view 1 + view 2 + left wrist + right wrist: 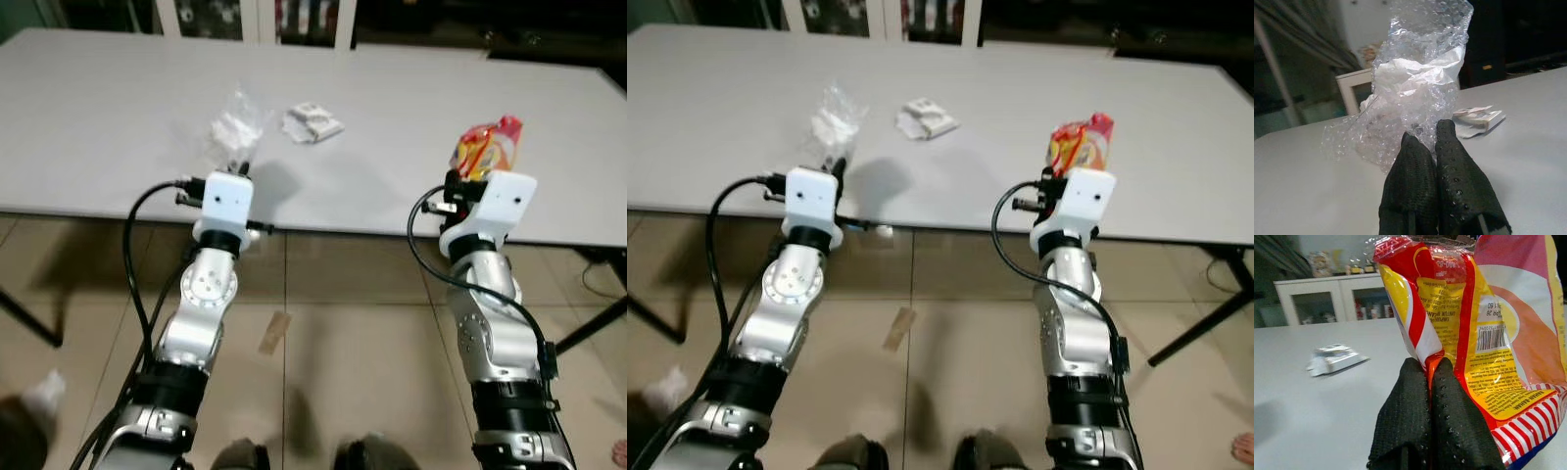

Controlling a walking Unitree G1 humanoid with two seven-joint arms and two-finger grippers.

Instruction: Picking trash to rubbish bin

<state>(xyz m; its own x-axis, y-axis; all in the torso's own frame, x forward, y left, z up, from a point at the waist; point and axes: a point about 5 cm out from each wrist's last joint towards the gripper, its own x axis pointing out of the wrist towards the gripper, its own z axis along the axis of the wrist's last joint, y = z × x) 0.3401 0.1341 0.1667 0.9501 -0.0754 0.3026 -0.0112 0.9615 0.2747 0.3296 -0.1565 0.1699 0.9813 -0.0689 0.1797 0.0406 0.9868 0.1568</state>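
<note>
My left gripper (1426, 139) is shut on a clear bubble-wrap bag (1418, 83) with white paper inside, held up over the near edge of the white table (108, 127); the same bag (235, 127) stands above my left wrist. On the other side, my right gripper (1430, 369) is shut on the lower edge of a red and yellow snack packet (1474, 318), which stands upright above my right wrist (487, 147). A small crumpled white wrapper (312, 122) lies flat on the table between the two, farther back.
White cabinets (255, 18) stand behind the table. Black table legs (29, 318) slant down at both sides. On the tiled floor below the table lie a brown scrap (274, 333) and a white crumpled item (44, 392) at my left.
</note>
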